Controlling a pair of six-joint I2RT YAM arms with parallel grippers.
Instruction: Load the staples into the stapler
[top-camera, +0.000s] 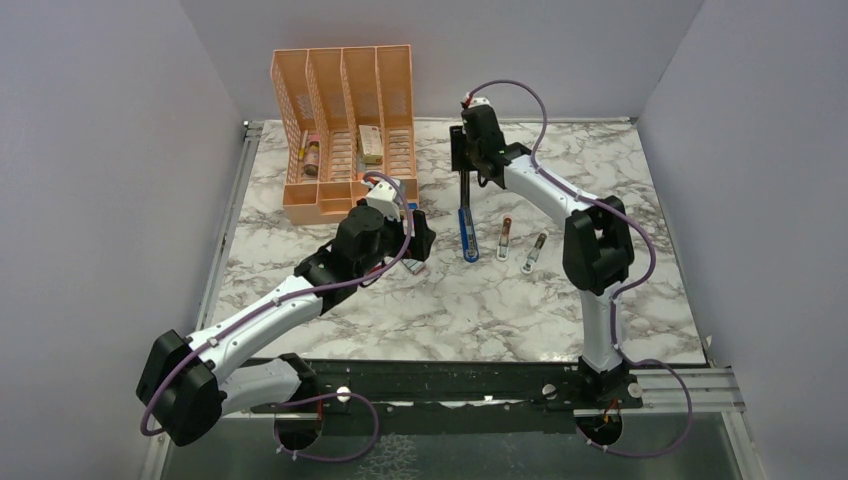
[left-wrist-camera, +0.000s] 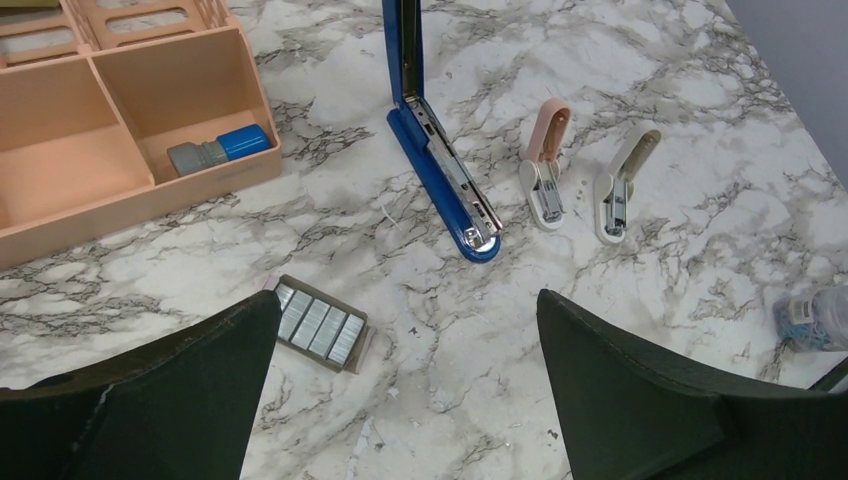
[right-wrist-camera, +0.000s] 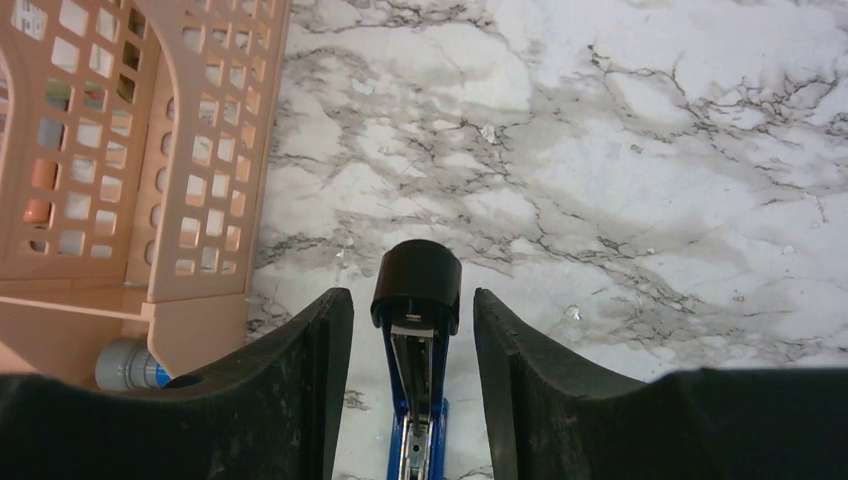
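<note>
The worktop (top-camera: 450, 315) lies bare across its near middle and far right, wide enough for an arm. An orange organiser (top-camera: 345, 130) fills the back left corner, and the left arm sprawls in front of it. The left pincer (left-wrist-camera: 405, 330) stands wide over bare marble, with the tray of staples (left-wrist-camera: 320, 323) just beside one finger (left-wrist-camera: 150, 400). Right of the stapler (left-wrist-camera: 440, 170), a pink mini stapler (left-wrist-camera: 545, 165) and a white mini stapler (left-wrist-camera: 622, 180) leave only narrow lanes. The right pincer (right-wrist-camera: 412, 295) flanks the stapler's raised blue arm (right-wrist-camera: 417, 270), with slim gaps either side.
</note>
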